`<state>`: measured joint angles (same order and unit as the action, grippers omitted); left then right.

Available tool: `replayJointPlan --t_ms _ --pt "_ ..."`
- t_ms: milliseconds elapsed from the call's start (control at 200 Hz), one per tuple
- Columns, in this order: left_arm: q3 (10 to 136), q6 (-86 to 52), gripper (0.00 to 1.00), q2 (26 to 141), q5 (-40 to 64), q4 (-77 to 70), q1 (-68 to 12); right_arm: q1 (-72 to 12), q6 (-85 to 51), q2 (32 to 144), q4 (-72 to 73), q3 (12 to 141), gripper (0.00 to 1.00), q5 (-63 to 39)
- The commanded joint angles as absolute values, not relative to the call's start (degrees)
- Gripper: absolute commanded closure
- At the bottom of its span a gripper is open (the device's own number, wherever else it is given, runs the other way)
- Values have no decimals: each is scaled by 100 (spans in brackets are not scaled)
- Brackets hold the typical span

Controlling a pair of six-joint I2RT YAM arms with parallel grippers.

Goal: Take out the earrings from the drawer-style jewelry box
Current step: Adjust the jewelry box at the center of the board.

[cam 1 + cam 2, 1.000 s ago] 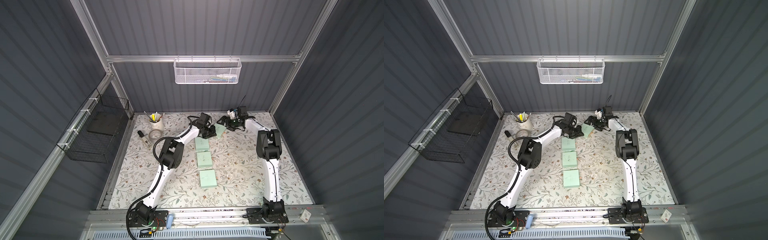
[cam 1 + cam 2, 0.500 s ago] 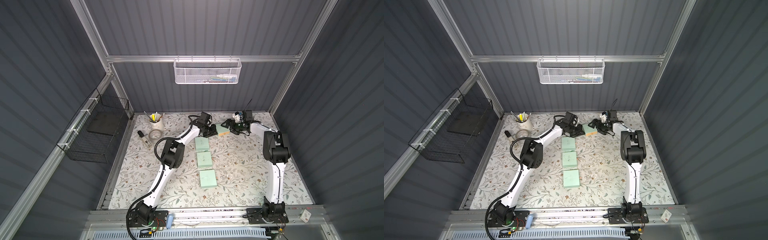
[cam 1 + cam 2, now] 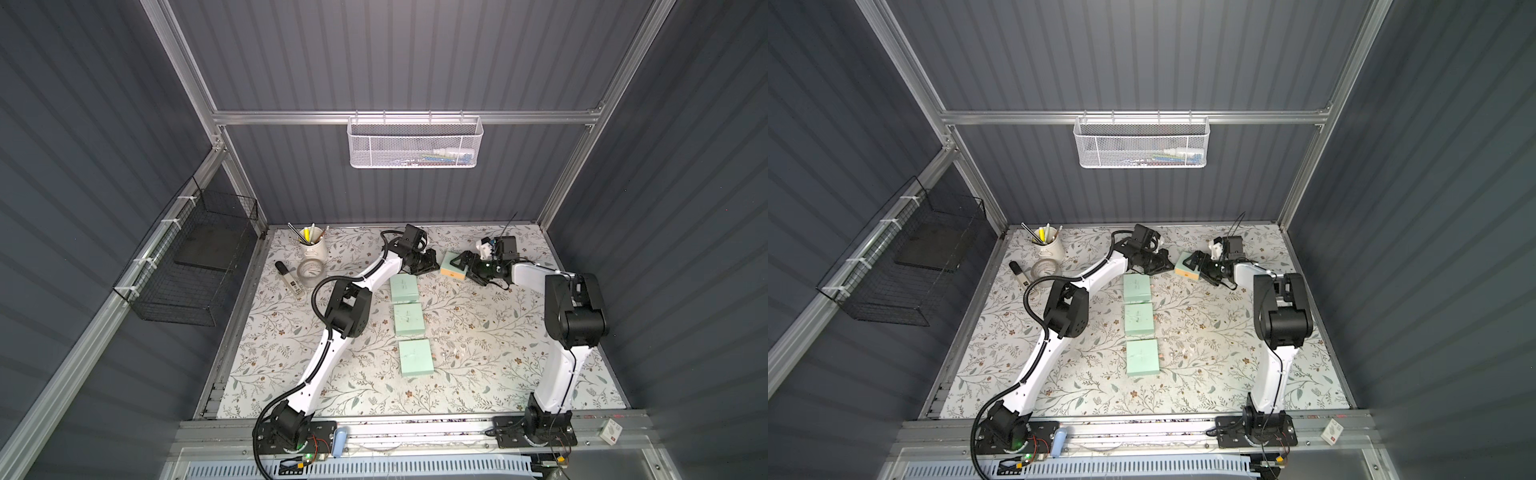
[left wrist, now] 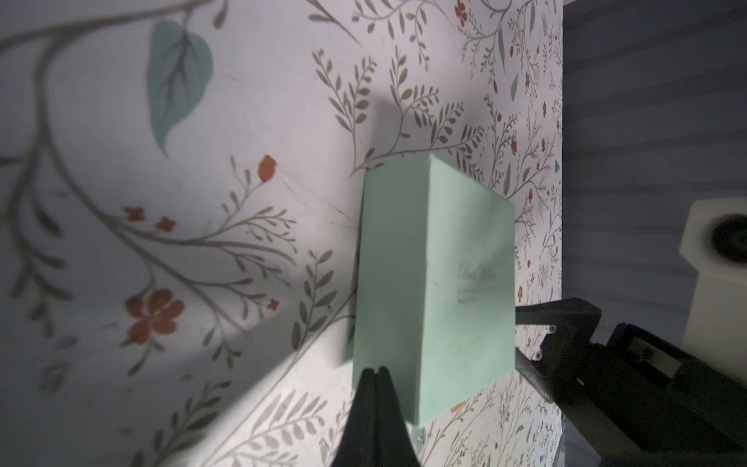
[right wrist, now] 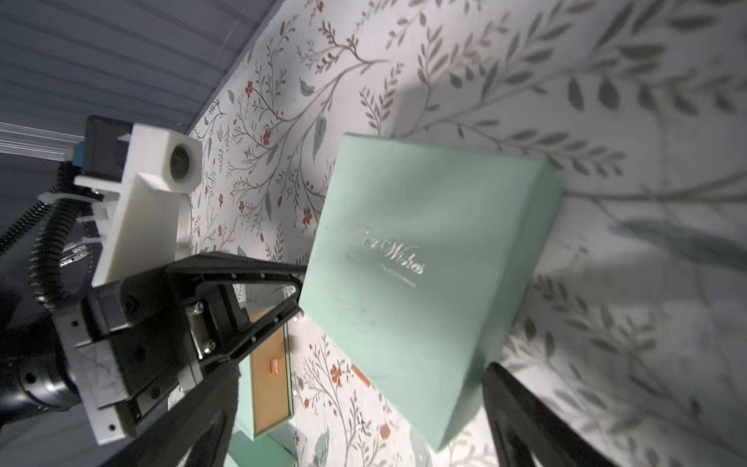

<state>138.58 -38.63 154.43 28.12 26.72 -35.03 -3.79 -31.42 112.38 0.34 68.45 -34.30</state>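
The earrings cannot be made out in any view; the closed mint-green cardboard drawer box (image 5: pixel 424 258) with silver script, lying toward the back of the floral-printed table mat (image 3: pixel 478 374), hides its inside. The right gripper (image 5: pixel 362 368) stands with claws wide around the box's near corner, not clamping, while the left gripper (image 4: pixel 374 378) is pinched shut, tip against the box's side. Three more mint-green boxes (image 3: pixel 409 319) lie in a row nearby.

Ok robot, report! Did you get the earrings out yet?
Left hand shut, tip at box. Right hand open around box. Earrings not in sight. Three other boxes lie apart.
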Motion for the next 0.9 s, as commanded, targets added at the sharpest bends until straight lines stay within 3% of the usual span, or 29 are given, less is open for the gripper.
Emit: replayJointPlan --t_ms 0,545,895 --pt "13726 -3720 100 15518 3320 2467 -3921 -454 -3396 10874 523 6451 7 -3751" --pt "13818 -3985 96 15459 3076 2350 -3874 -473 -3972 9691 1109 4686 6 -3218" --pt "12081 -3877 95 13674 3067 1837 -3560 94 -3590 9178 -512 5395 1 -2691"
